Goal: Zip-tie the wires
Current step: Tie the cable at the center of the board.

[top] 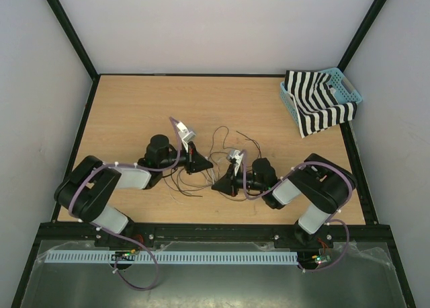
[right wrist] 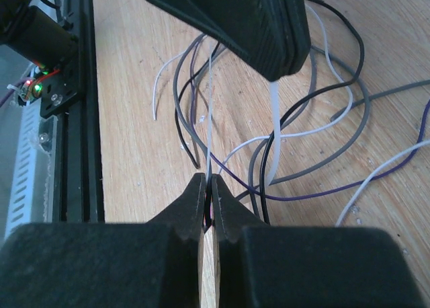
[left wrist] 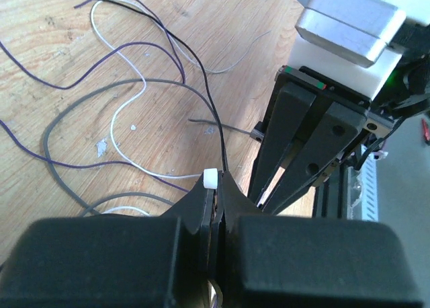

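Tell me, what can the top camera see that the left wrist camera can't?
Only the top view shows the blue basket with the striped cloth in it, at the far right corner of the table. Both views show the zip tie, its white end pinched in the shut left gripper. Both show the thin wires lying on the table and the right gripper close to the left one.
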You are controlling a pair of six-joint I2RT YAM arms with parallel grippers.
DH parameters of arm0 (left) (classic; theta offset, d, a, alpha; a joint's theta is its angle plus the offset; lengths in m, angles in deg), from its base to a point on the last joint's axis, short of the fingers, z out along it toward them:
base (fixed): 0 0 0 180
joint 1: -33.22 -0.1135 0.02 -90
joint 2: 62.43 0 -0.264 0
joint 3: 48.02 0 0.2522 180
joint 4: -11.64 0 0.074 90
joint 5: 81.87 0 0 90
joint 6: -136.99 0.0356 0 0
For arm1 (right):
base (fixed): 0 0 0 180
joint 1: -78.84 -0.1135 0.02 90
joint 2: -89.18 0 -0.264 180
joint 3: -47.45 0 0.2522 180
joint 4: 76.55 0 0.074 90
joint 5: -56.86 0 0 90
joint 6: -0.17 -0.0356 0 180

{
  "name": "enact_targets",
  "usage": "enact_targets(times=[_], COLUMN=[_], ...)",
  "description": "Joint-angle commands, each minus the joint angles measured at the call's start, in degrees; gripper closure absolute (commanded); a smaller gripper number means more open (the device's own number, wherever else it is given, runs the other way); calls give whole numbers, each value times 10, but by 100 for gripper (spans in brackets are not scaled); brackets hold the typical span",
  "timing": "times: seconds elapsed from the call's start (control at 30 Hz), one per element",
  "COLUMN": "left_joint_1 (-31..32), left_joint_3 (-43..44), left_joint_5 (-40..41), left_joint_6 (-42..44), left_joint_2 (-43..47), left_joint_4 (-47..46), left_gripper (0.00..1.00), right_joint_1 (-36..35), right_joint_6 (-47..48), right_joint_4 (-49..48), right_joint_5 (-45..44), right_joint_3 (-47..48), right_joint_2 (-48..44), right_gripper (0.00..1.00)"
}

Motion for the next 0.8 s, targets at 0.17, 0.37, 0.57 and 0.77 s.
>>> enact_targets(times=[0.17,0.37,0.57,0.77], left_joint_1=[38,56,82,105], left_joint_3=[-42,-70,-92,-98], left_joint_5=[74,114,147,162], left_joint_6=[144,224,314,372], left_joint_2=[47,60,91,99], left_joint_4=[-62,-88,-89,-88], left_gripper=[100,100,100,100], right_joint_1=[6,7,7,12], right_joint_6=[-14,-14,-13,-18], right_joint_4=[-18,-27,-41,-53], right_joint_5=[34,49,66,89], right_joint_3=[3,5,3,-1], right_joint_2=[-29,-30,-22,-18], right_gripper=[87,87,87,88])
